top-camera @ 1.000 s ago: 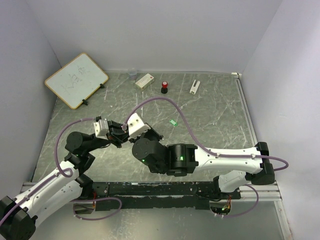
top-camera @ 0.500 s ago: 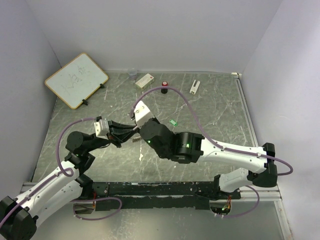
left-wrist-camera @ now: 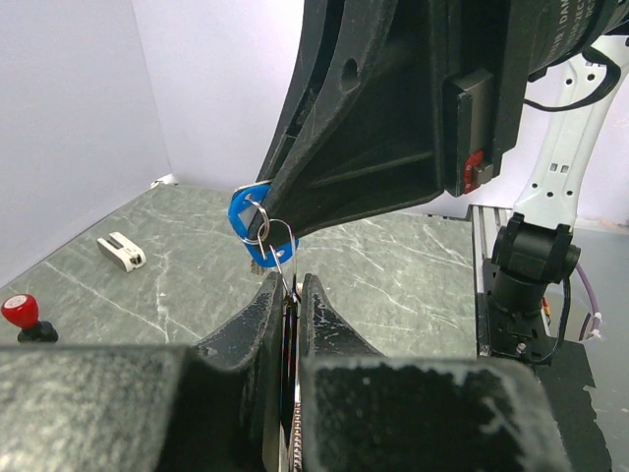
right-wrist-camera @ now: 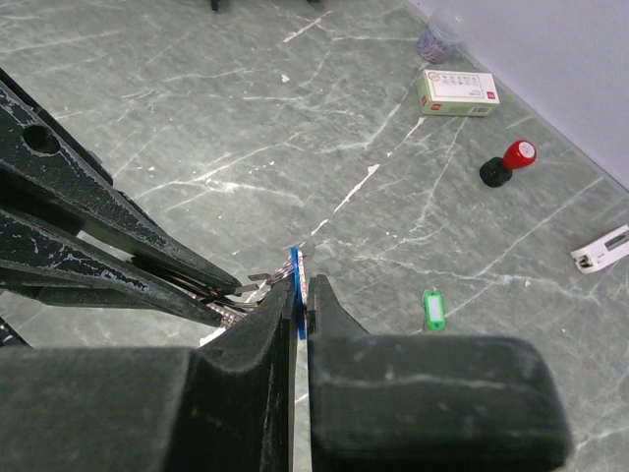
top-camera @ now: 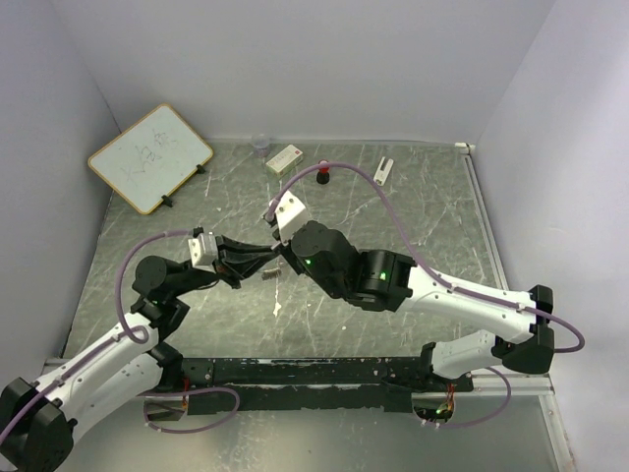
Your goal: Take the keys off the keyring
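Two grippers, left gripper and right gripper, are standing tip to tip left of centre, seen from above. Left wrist: left jaws are clenching the thin silvery wire keyring above the grey marbled table. Right wrist: right jaws are pinching the small blue-headed key; a green-headed key is lying on the table, further right.

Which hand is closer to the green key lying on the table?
The right hand. The green key lies close on one side of it; the left hand meets it from the other side, farther off.
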You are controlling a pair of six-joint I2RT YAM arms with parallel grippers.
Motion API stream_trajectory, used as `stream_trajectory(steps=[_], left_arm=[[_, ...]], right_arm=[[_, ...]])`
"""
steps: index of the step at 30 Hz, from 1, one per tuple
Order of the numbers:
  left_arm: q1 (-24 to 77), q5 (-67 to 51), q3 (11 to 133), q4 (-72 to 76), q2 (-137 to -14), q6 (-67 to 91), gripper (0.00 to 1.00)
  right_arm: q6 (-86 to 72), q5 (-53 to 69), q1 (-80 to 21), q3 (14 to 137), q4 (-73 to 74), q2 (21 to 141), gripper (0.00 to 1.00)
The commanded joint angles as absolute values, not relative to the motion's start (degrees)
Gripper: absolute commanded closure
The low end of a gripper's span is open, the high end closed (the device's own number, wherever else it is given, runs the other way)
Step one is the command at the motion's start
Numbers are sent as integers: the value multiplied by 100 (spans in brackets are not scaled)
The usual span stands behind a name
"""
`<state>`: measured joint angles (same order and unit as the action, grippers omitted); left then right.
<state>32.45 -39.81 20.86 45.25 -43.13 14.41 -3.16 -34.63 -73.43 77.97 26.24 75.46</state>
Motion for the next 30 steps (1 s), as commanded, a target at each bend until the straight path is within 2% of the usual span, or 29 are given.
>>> stream_trajectory(steps=[1,5,9,13,25,30], left_arm=[[3349,-4557,2057,5000,-4454,1576,88],[3349,-4382,2086,4894,-4540,1500,74],[3344,-4278,2096,4898,-4571,1494,67],[3346,-4228,2095,4905,-4662,1495,55],[3349,-3459,1878,4968,-4512,1542,52],[3348,-2963,1804,4787,-4317,1445,54]], right_arm=[[-297,-3371,-7271,7943,2336,7603,100],[-204,-3602,-7418,8010,2361,7760,100],[-188,-3701,-7497,7995,2315,7816,100],[-184,-3722,-7553,7972,2261,7789,100],[-190,-3878,-7691,7964,2261,7863,100],[-158,-4136,-7810,8063,2376,8000,100]])
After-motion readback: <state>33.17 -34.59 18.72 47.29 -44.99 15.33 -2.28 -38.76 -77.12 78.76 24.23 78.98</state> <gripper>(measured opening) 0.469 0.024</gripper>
